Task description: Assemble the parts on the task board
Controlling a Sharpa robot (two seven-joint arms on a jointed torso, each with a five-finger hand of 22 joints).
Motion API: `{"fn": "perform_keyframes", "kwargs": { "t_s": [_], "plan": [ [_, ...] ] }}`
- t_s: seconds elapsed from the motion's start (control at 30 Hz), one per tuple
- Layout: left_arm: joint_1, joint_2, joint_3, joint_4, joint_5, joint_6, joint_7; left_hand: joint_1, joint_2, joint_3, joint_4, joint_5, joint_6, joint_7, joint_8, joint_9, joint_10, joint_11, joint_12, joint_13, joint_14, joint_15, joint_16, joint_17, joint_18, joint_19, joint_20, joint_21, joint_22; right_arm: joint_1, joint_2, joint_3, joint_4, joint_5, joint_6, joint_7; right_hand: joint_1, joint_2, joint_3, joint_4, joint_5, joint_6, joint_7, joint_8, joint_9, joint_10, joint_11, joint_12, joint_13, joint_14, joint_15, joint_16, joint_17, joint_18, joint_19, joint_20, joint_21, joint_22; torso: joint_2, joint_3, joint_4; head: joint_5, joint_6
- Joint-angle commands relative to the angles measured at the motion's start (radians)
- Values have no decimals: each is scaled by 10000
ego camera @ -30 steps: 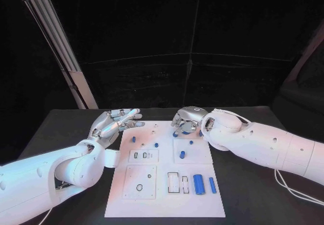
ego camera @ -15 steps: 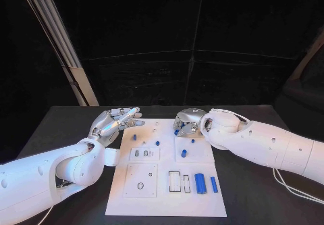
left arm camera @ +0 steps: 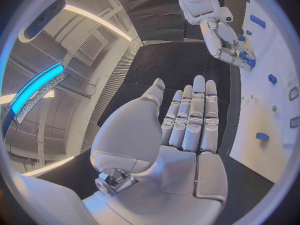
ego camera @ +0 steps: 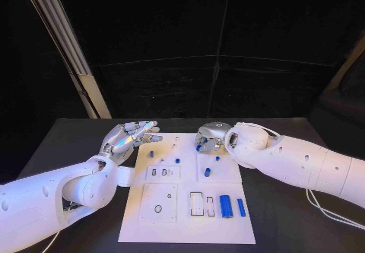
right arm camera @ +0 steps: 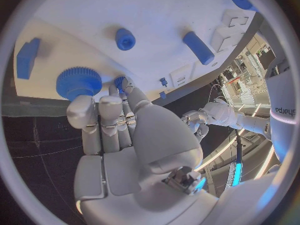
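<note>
The white task board (ego camera: 190,226) lies in the middle of the table. At its far edge my right hand (ego camera: 210,137) curls its fingers down around a blue ribbed wheel (right arm camera: 78,82) and its fingertips (right arm camera: 82,109) touch the wheel's rim. The left wrist view shows that right hand (left arm camera: 226,39) from the side, with blue between its fingertips. My left hand (ego camera: 131,136) hovers flat and empty beside the board's far left corner, fingers stretched out (left arm camera: 194,115). Small blue pegs (ego camera: 151,154) (ego camera: 177,160) (ego camera: 207,172) stand on the board.
Near the board's front lie a thick blue cylinder (ego camera: 225,205) and a slim blue bar (ego camera: 240,207), beside two rectangular slots (ego camera: 196,204). A blue block (right arm camera: 26,57) sits close to the wheel. A grey post (ego camera: 72,63) rises at the table's back left.
The whole head picture has shifted a little. Both hands keep their places; the right hand stays on the wheel.
</note>
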State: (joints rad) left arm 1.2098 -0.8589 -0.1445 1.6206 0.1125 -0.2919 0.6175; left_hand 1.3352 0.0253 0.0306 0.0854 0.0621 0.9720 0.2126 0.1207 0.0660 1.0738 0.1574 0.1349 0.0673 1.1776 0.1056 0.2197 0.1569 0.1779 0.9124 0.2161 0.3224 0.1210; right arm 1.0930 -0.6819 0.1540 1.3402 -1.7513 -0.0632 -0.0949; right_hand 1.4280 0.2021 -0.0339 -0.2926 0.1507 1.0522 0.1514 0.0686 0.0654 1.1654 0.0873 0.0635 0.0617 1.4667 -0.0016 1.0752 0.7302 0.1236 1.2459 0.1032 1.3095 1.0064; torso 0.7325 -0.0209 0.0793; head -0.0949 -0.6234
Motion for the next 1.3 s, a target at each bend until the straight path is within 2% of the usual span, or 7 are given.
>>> {"fn": "perform_keyframes", "kwargs": {
  "t_s": [0.03, 0.33, 0.47, 0.57, 0.73, 1.0, 1.3],
  "plan": [
    [18, 22, 8, -3, 12, 178, -8, -77, 21, 16, -56, -8, 16, 38, -41, -11, -36, 8, -48, -14, -16, -8, -43, 8, 61, 4, 42, -40, -13, 9, 20, -6, -19, -95, 258, -36, 86, 76, 311, 20, -106, 92, 0, -26, 10, 140, -7, 10, 13, 12, -12, 139, 111, -154, 75, 8, 99, 111, 32, -13, 0, -9, 9],
    [21, 31, 9, -26, 13, 203, -45, -72, 33, 23, -63, -7, 14, 36, -47, -11, -43, 7, -58, -15, -12, -8, -46, 13, 62, 9, 42, -40, -15, 10, 63, -8, -35, -134, 107, -150, -387, -278, 1041, 46, -249, 123, 23, -50, 0, 140, 1, -12, 10, -67, 16, 367, 237, -164, 13, 47, 256, 265, 35, -22, -2, 0, -20],
    [24, 19, 9, -27, 13, 227, -46, -67, 43, 30, -68, -6, 12, 35, -51, -10, -48, 7, -65, -15, -9, -9, -48, 17, 62, 12, 42, -40, -17, 9, 47, -7, 11, -155, -685, -210, -669, -356, 1479, 57, -145, 237, 17, -31, 10, 244, -9, 2, 19, -80, 8, 480, 308, -179, 37, 51, 339, 371, 43, -31, -10, 1, 15],
    [25, 14, 9, -28, 13, 282, -21, -68, 46, 31, -70, -6, 11, 35, -54, -10, -50, 7, -68, -16, -9, -8, -50, 18, 62, 13, 42, -40, -18, 8, 31, -6, 85, -136, -1439, -238, -862, -530, 1922, 63, 144, 271, 52, -39, 7, 264, -9, -4, 17, -94, 23, 554, 342, -185, 47, 57, 396, 435, 45, -35, 1, 5, 73],
    [31, 6, 9, -36, 13, 323, 27, -71, 46, 30, -70, -7, 11, 34, -54, -10, -49, 6, -69, -15, -9, -8, -52, 19, 62, 13, 42, -40, -19, 9, 97, -5, 145, -78, -2374, -350, -1188, -842, 2589, 103, 205, 298, 73, -48, 4, 277, 1, -6, 17, -114, 33, 630, 358, -187, 35, 73, 445, 479, 60, -48, 27, 13, 97],
    [41, 26, 9, -49, 91, 365, 101, -86, 33, 20, -78, -9, 19, 20, -58, -7, -34, -1, -71, -12, -17, -6, -66, 24, 61, 12, 44, -45, -25, 61, 557, -3, -166, -26, -3034, -430, -1492, -1190, 3323, 207, 120, 308, 92, -46, 6, 272, 21, -6, 18, -119, 50, 726, 397, -194, 41, 88, 494, 529, 98, -60, 47, 24, 85],
    [46, 81, 9, -95, 147, 373, 132, -86, 33, 20, -78, -9, 19, 20, -58, -7, -34, -1, -71, -12, -17, -6, -66, 24, 61, 12, 44, -45, -25, 166, 1160, -2, -724, 175, -3204, -193, -1633, -1461, 3885, 344, 89, 300, 112, -45, 8, 265, 38, -5, 20, -122, 64, 799, 426, -199, 50, 101, 528, 563, 161, -150, 233, -118, 116]
  ]
}}
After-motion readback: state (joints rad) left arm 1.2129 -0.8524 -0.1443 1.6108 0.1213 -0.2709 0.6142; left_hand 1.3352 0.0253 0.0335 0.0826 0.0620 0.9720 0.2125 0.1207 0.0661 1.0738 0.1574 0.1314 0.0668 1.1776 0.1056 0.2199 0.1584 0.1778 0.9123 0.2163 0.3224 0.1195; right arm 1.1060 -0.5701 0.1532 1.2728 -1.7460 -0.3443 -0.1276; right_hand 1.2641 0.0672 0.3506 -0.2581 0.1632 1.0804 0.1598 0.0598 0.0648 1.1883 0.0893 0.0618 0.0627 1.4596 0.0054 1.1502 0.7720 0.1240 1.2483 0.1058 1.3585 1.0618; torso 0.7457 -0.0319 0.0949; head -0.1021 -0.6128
